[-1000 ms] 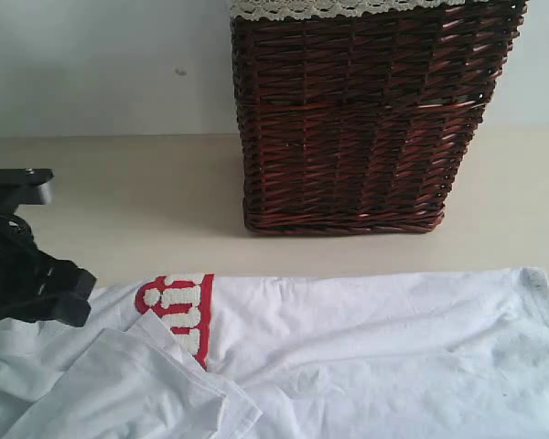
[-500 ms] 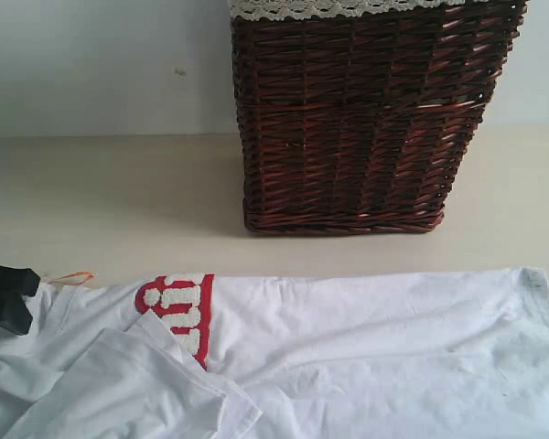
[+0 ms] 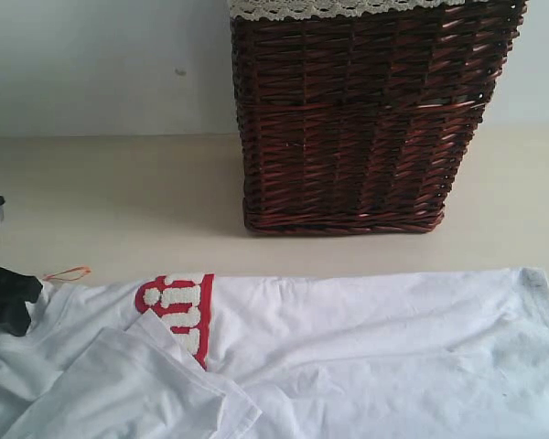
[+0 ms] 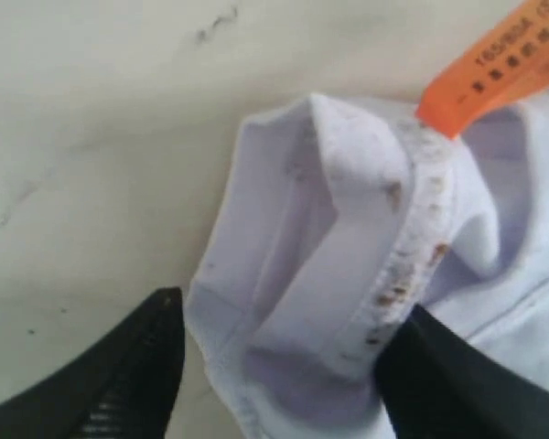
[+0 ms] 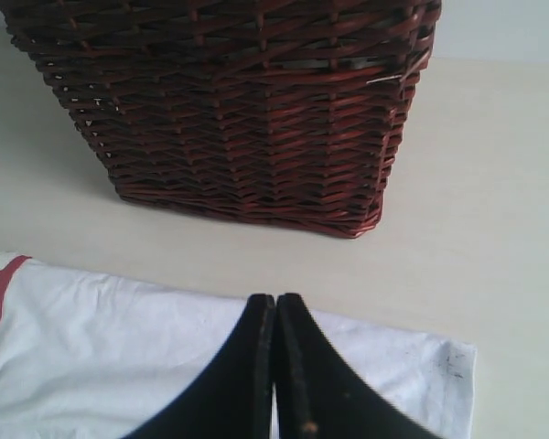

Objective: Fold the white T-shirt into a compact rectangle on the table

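The white T-shirt (image 3: 366,347) lies spread across the front of the table (image 3: 119,201), with one sleeve folded over next to its red-outlined lettering (image 3: 176,306). My left gripper (image 3: 9,297) sits at the shirt's left end. In the left wrist view its black fingers stand apart on either side of the bunched collar (image 4: 348,238), by an orange tag (image 4: 494,69); the left gripper (image 4: 288,311) is open. My right gripper (image 5: 276,297) is shut on nothing and hovers over the shirt's (image 5: 119,347) far edge, facing the basket.
A tall dark-brown wicker basket (image 3: 357,119) with white lace trim (image 3: 311,9) stands at the back centre, close behind the shirt. It also shows in the upper part of the right wrist view as the basket (image 5: 229,101). A pale wall runs behind the table.
My left gripper has moved left off the shirt to its left end, uncovering the collar corner and the orange tag. The rest of the shirt lies as before.
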You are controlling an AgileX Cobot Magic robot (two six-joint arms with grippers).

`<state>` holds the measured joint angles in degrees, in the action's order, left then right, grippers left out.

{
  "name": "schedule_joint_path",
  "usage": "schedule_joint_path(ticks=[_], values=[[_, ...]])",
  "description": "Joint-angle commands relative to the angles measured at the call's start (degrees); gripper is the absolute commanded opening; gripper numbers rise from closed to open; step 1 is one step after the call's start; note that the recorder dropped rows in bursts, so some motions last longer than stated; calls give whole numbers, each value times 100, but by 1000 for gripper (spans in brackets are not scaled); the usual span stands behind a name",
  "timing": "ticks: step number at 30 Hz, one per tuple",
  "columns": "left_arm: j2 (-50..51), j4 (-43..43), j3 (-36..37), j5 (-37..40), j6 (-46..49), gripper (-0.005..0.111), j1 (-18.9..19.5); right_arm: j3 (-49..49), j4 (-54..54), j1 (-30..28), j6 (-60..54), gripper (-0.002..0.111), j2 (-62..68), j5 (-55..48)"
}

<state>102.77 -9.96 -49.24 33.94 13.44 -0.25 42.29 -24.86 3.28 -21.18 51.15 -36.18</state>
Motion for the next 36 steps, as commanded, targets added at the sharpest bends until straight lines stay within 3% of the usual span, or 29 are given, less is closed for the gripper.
schedule_joint_path(ticks=[1,10,15,21,28,31,35,36], values=[[0,101,-26,25,205,58,31,-34,-35,8,-64,0,13,31],[662,-166,61,150,424,58,20,-34,-35,8,-63,0,13,-5],[827,-723,-122,860,856,58,20,-34,-70,8,-76,0,13,6],[992,-1991,-178,1745,2132,58,20,-34,-71,8,-76,0,13,-5],[1030,-2215,-178,1681,2367,56,20,-34,-71,8,-76,0,13,-17],[1030,-2193,-178,1667,2367,41,20,-34,-71,8,-76,0,13,-17],[1019,-1940,-380,1678,2180,1,20,-34,-92,8,-76,0,13,-15],[1008,-1881,-416,1678,2123,0,20,-34,-92,8,-76,0,13,-15]])
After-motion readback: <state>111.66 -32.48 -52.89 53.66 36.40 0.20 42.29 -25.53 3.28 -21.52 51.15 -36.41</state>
